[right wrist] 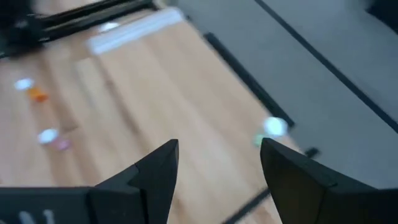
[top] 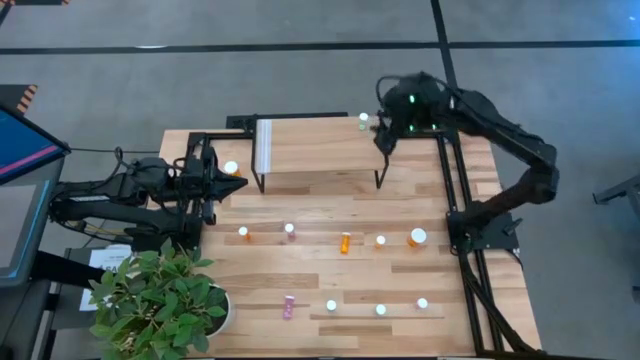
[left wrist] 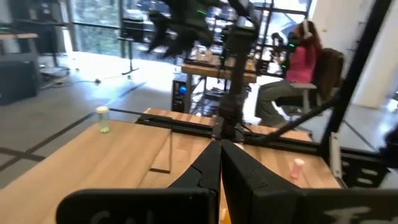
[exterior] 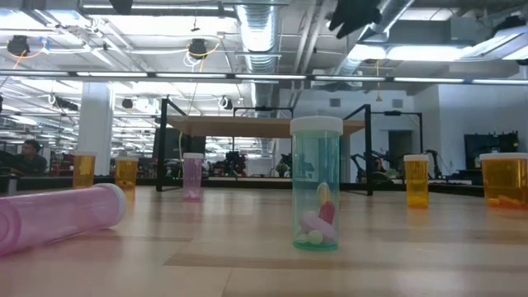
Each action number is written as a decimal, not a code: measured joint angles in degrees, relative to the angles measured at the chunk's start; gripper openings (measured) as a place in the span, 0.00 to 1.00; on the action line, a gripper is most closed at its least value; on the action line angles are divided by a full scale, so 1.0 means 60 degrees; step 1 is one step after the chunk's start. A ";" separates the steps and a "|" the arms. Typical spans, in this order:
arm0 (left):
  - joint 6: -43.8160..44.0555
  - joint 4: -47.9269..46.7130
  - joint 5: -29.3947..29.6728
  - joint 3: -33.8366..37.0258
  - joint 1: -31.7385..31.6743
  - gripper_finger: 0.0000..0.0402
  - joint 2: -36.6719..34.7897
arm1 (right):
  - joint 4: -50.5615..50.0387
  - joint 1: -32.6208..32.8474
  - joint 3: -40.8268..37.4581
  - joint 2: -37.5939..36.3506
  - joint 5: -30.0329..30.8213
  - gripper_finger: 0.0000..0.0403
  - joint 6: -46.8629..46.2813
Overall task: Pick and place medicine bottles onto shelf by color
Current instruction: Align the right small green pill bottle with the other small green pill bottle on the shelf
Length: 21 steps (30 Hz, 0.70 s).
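A pale green bottle [top: 363,120] stands upright at the shelf's [top: 320,150] far right corner, close to the edge. The right gripper [top: 384,138] hovers just beside it, fingers spread wide and holding nothing. The left gripper [top: 222,180] waits at the shelf's left end, shut and empty. These bottles look light, rigid, smooth and tippy, so grip mid-body, below the cap. The shelf's middle offers ample open room; other bottles [top: 345,241] dot the table [top: 300,270].
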<state>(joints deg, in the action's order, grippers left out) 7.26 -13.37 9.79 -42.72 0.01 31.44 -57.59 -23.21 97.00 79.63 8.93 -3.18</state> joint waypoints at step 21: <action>0.0952 0.0259 0.1427 0.0084 -0.0004 0.00 0.0601 | 0.3661 0.4824 -0.7557 -0.3029 0.0100 0.62 -0.3139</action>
<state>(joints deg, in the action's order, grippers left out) 12.98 -11.81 18.35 -42.21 -0.01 35.05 -35.62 5.73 51.65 61.46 9.53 -22.02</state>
